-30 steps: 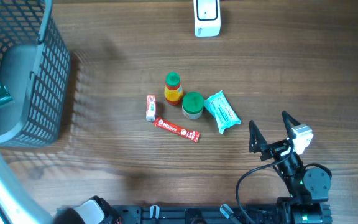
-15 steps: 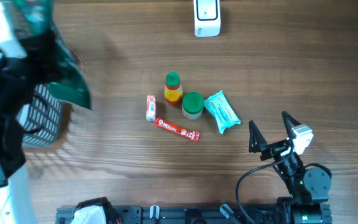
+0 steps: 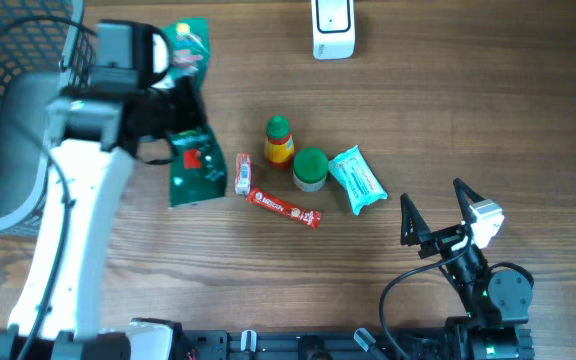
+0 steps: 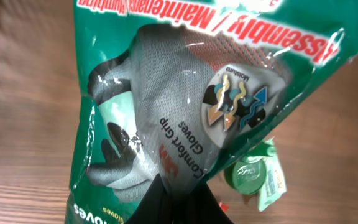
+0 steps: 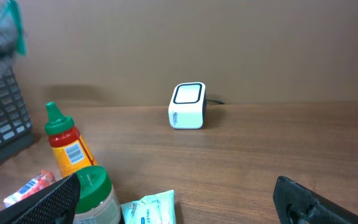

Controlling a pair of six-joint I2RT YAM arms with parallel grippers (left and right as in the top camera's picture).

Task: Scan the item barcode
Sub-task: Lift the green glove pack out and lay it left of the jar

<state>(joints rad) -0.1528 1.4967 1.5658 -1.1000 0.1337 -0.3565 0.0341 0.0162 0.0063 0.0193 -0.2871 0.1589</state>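
Observation:
A green bag of work gloves [image 3: 190, 150] hangs over the table, left of the small items, with my left gripper [image 3: 165, 112] shut on it. The bag [image 4: 185, 106] fills the left wrist view, and the dark fingers [image 4: 179, 202] pinch it around its middle. No barcode shows on the printed side facing that camera. The white scanner [image 3: 333, 28] stands at the table's far edge, also in the right wrist view [image 5: 187, 104]. My right gripper [image 3: 433, 195] rests at the near right, open and holding nothing [image 5: 176, 202].
A dark wire basket [image 3: 28, 100] stands at the far left. In the middle lie a sauce bottle [image 3: 279, 142], a green-lidded jar [image 3: 310, 168], a teal wipes packet [image 3: 356, 180], a red stick pack [image 3: 283, 208] and a small red-white box [image 3: 242, 172].
The left arm has swung out from the basket with the glove bag and now holds it over the table beside the small items. The right arm has not moved.

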